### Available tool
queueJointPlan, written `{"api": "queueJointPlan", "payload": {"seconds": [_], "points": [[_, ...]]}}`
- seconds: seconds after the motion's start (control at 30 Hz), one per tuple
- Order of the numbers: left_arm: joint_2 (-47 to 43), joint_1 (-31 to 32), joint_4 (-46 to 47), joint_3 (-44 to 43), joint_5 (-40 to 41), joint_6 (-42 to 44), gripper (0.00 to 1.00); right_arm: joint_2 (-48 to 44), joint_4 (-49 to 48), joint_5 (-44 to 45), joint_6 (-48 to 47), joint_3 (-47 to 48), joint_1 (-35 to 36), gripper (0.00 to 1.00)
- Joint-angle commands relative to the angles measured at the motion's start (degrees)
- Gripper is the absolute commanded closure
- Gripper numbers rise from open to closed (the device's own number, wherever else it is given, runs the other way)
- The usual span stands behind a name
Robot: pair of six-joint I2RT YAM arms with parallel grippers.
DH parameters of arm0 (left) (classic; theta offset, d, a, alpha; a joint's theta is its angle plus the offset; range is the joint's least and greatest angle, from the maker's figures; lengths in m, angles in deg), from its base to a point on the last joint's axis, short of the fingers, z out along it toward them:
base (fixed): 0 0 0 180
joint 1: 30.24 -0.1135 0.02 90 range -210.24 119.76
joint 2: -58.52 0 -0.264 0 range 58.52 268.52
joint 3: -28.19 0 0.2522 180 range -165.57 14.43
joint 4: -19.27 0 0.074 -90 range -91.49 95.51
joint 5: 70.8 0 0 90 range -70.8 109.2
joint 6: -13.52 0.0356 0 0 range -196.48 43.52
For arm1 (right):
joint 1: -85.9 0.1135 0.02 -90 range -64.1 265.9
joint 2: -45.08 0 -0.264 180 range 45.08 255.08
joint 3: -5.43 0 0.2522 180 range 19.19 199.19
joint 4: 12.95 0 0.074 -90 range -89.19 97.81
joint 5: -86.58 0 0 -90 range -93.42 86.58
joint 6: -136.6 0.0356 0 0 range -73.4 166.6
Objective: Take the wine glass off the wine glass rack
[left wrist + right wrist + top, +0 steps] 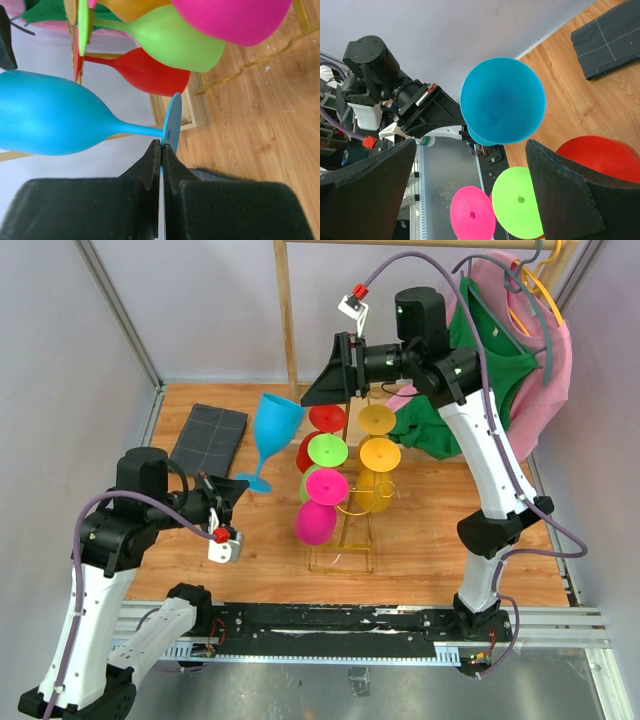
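The blue wine glass [275, 425] is held tilted in the air, left of the gold wire wine glass rack [342, 558] and apart from it. My left gripper [236, 490] is shut on the edge of its round foot [172, 120]; its bowl [45, 120] fills the left of the left wrist view. Red [312, 445], green [327, 452], pink [318, 520], yellow [377, 420] and orange [380, 454] glasses hang on the rack. My right gripper [318, 388] is open and empty above the rack's top. Its wrist view [470, 165] looks down on the blue bowl [502, 100].
A dark folded cloth [208, 438] lies at the back left of the wooden table. A tall wooden clothes rail [286, 310] stands behind the rack. Green [480, 350] and pink [550, 370] clothes hang at the back right, close to the right arm.
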Motion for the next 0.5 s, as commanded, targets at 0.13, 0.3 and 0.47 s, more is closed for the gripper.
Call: {"api": "queueJointPlan", "payload": {"seconds": [0.13, 0.3, 0.47], "points": [[-1.2, 0.3, -0.8, 2.9, 1.2, 6.9, 1.0, 1.0, 4.8, 3.6, -5.7, 2.1, 4.0, 0.08], [0.0, 0.4, -0.8, 2.3, 1.4, 8.2, 1.0, 1.8, 7.0, 5.3, -7.8, 2.7, 6.0, 0.08], [0.6, 0.4, -0.8, 1.9, 1.4, 8.8, 1.0, 3.5, 7.1, 6.2, -9.0, 3.8, 7.6, 0.08]]}}
